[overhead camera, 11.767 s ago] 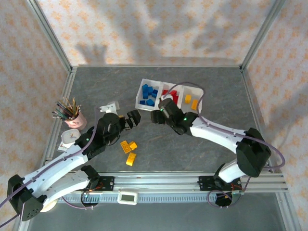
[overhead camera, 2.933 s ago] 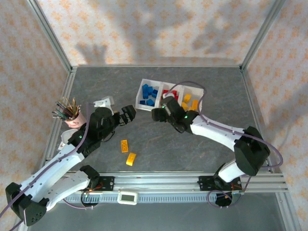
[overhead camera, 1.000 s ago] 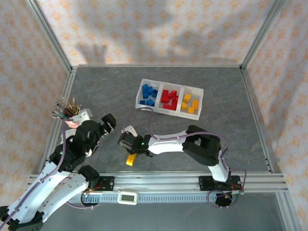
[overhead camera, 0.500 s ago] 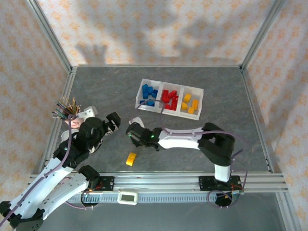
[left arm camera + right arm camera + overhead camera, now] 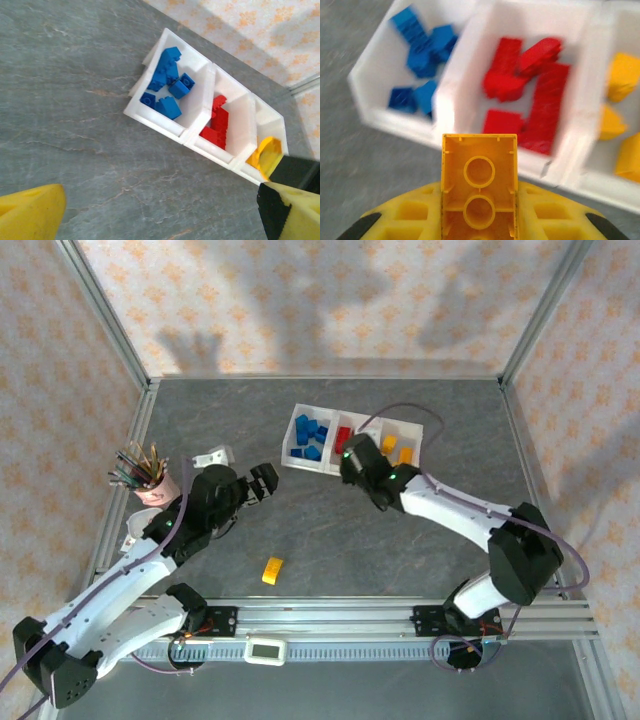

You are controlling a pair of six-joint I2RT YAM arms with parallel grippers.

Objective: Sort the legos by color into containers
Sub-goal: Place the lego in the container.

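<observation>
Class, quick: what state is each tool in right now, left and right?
Left tool: open, holding nothing.
Right tool: shut on a yellow brick.

Pink pencil cup (image 5: 153, 490), upright, stuffed with coloured pencils (image 5: 137, 464), at left edge of grey counter (image 5: 220, 410). Small white item (image 5: 136, 530) just in front of cup, partly hidden. Aluminium frame post (image 5: 105, 315) behind cup. White display unit (image 5: 266, 649) well to cup's right, on near rail (image 5: 330, 618).
</observation>
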